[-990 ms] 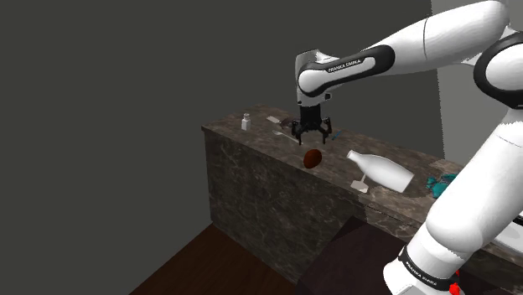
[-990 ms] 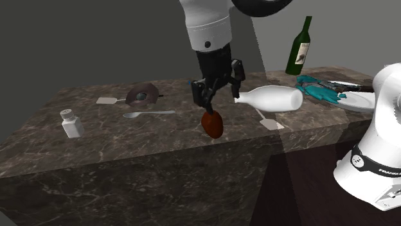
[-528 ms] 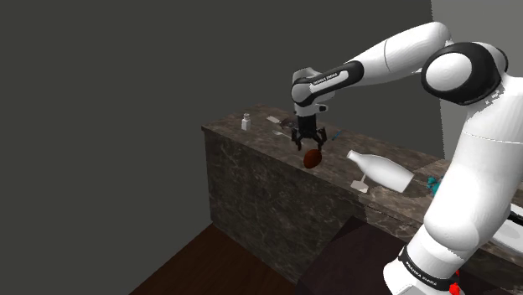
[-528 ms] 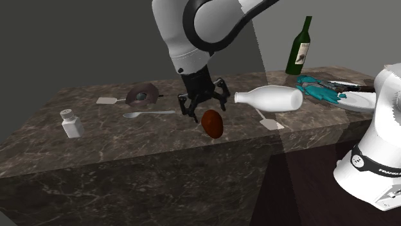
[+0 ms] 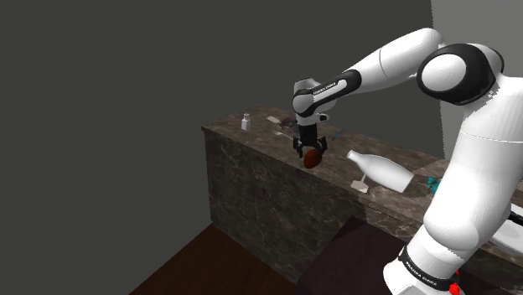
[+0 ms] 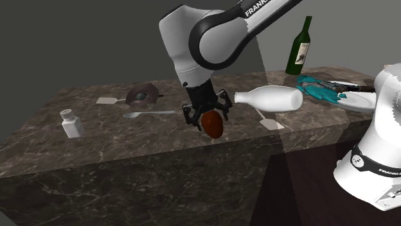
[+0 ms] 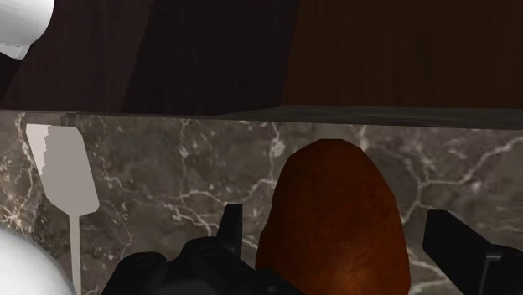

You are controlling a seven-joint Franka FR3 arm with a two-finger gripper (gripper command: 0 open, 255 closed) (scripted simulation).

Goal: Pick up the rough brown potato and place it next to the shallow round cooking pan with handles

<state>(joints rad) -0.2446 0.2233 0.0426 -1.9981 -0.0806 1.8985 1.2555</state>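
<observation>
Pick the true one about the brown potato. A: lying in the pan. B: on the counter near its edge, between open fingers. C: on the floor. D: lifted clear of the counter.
B: the potato rests on the counter by its edge, the gripper open around it.

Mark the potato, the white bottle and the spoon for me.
potato (image 6: 213,124), second exterior view, middle of its brown body.
white bottle (image 6: 275,98), second exterior view, middle of its lying body.
spoon (image 6: 132,115), second exterior view, its bowl.
</observation>
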